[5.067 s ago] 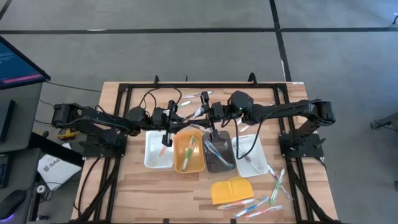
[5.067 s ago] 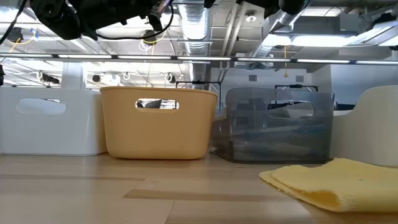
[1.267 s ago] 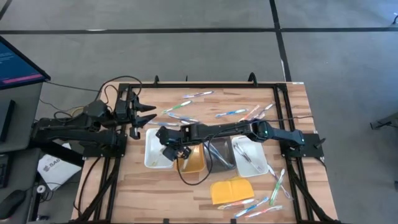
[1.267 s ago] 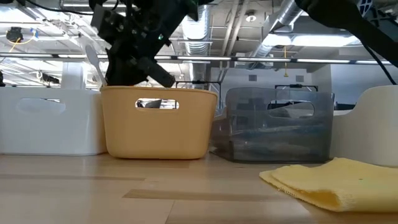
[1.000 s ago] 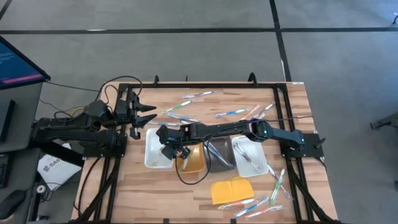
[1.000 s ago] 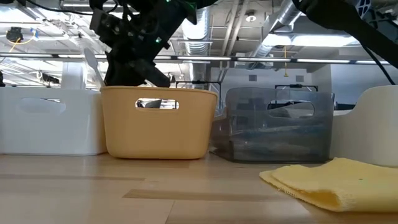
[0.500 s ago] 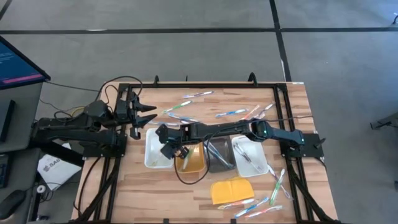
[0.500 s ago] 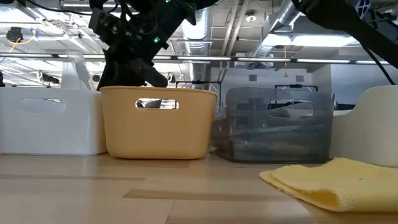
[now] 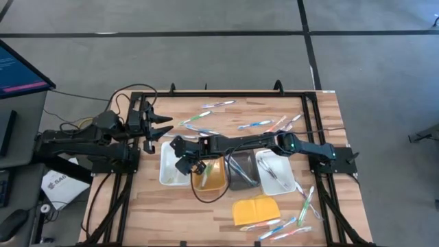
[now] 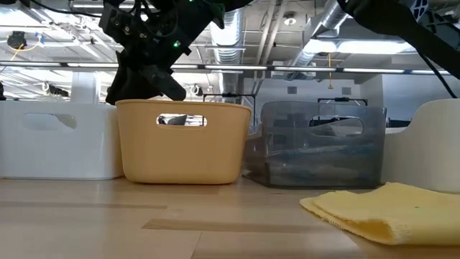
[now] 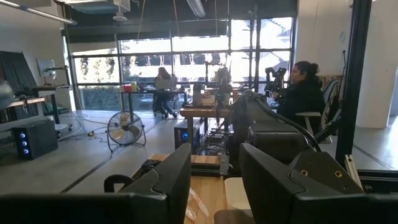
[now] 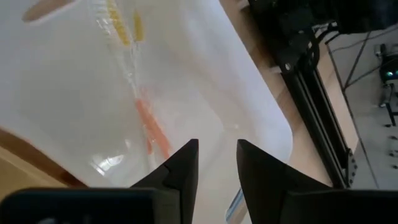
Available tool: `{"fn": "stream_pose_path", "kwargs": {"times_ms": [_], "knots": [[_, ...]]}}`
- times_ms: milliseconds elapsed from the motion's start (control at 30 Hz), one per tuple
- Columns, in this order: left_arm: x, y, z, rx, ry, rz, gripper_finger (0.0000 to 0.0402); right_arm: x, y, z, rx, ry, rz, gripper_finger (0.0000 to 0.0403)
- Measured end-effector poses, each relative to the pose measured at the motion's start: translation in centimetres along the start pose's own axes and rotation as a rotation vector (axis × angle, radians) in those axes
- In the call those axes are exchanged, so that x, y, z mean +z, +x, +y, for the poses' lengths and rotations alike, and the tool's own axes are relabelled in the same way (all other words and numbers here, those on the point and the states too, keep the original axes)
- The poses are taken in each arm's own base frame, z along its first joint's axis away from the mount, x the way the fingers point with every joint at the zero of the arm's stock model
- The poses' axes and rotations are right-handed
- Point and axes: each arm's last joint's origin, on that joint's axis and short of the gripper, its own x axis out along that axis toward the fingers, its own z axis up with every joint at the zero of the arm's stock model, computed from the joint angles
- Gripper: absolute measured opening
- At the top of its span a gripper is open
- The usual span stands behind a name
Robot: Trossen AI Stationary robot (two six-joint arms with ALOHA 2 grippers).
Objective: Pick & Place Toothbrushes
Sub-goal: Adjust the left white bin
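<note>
My right gripper [image 9: 184, 165] reaches across the table and hangs over the left white tray [image 9: 169, 176]. It is open, with nothing between its fingers [image 12: 217, 152]. Below it, a clear toothbrush with an orange grip [image 12: 147, 122] lies on the tray's floor. More toothbrushes lie loose on the far part of the table [image 9: 206, 114] and at the near right [image 9: 304, 200]. My left gripper [image 9: 163, 125] waits open at the table's far left. In the low view my right gripper [image 10: 140, 85] shows above the orange tray's [image 10: 183, 144] left end.
An orange tray [image 9: 214, 177], a grey tray [image 9: 241, 177] and a second white tray [image 9: 276, 171] stand in a row to the right of the left white one. A yellow pad [image 9: 255, 209] lies nearer the front. People sit in the room beyond the table [image 11: 301, 93].
My right gripper has let go of a pale toothbrush that stood up from it over the left white tray. The brush has tipped over and dropped out of sight into that tray. The gripper has turned, come down and moved to the left.
</note>
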Motion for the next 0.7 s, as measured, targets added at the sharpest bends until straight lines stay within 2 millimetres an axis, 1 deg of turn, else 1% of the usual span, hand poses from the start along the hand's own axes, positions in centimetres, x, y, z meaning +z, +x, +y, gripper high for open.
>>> {"fn": "stream_pose_path", "kwargs": {"times_ms": [67,167,233,367,467,567,600,700], "knots": [[0.0,0.0,0.0,0.000,0.000,0.000,0.0131,0.0,0.0,-0.1,-0.013,0.005,0.011,0.0102],[0.0,0.0,0.0,0.000,0.000,0.000,0.0131,0.1,-0.1,0.2,-0.002,0.059,0.019,0.0102],[0.0,0.0,0.0,0.000,0.000,0.000,0.0131,0.4,-0.2,0.9,0.042,0.053,0.026,0.0102],[0.0,0.0,0.0,0.000,0.000,0.000,0.0131,1.6,-0.5,2.2,0.093,0.037,0.005,0.0095],[0.0,0.0,0.0,0.000,0.000,-0.001,0.0131,2.6,-0.7,2.7,0.085,0.064,-0.022,0.0071],[0.0,0.0,0.0,0.000,-0.001,-0.002,0.0131,3.3,-0.8,3.2,0.089,0.059,-0.038,0.0023],[0.0,0.0,0.0,0.000,-0.001,-0.003,0.0131,3.5,-0.9,3.3,0.095,0.056,-0.043,0.0012],[0.0,0.0,0.0,0.000,-0.002,-0.003,0.0131,4.0,-1.0,3.8,0.115,0.061,-0.063,0.0011]]}}
